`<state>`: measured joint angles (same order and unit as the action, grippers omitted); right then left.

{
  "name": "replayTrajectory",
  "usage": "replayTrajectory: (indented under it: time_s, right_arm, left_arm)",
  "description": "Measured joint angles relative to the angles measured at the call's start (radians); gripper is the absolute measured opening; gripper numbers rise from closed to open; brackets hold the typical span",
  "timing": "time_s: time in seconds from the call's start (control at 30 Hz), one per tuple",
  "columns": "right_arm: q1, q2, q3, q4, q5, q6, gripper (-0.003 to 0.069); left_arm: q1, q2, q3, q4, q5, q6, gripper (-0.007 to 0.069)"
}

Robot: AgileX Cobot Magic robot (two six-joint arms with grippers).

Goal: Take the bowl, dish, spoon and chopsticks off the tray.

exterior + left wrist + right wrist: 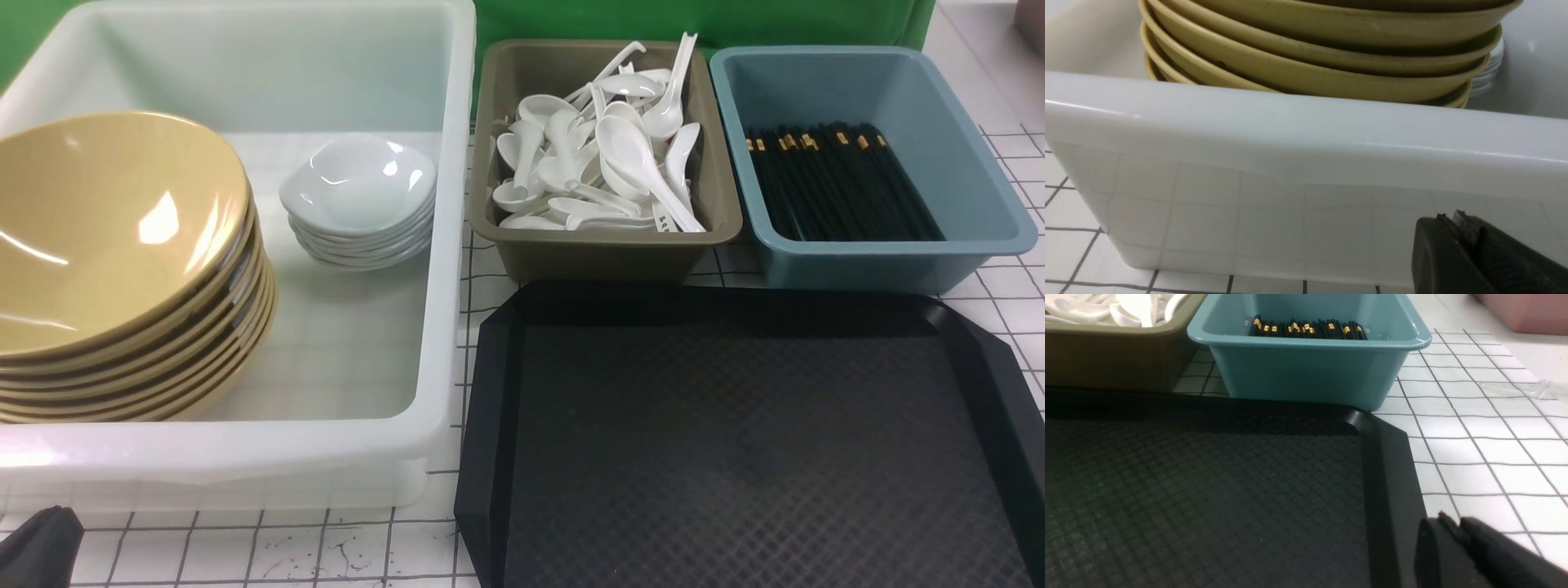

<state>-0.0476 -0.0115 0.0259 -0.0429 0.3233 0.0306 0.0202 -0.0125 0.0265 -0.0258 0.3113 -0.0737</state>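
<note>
The left end effector sits low over the white gridded surface, closed with nothing in it, just in front of the near wall of the large translucent white plastic tub. The right end effector shows only as a dark fingertip pair close together at the right rim of the large flat black plastic tray; whether it is fully closed I cannot tell, and nothing is seen in it. The tray, with cut corners and diamond-textured floor, lies bare in front of the robot. Inside the tub stands a stack of wide glossy mustard-yellow bowls on the left, with a stack of small white rounded-square dishes just beside it toward the back. Behind the tray sits an olive-brown rectangular plastic bin heaped with glossy white soup spoons, and beside it on the right a blue rectangular plastic bin holding long black chopsticks with gold bands
</note>
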Motion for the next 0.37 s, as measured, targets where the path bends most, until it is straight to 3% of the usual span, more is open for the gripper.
replayTrajectory:
  time_s: [0.37]
  right_arm:
    - [0.0,0.0,0.0,0.0,0.0,0.0,0.0114]
  left_arm:
    - [0.0,0.0,0.0,0.0,0.0,0.0,-0.0013]
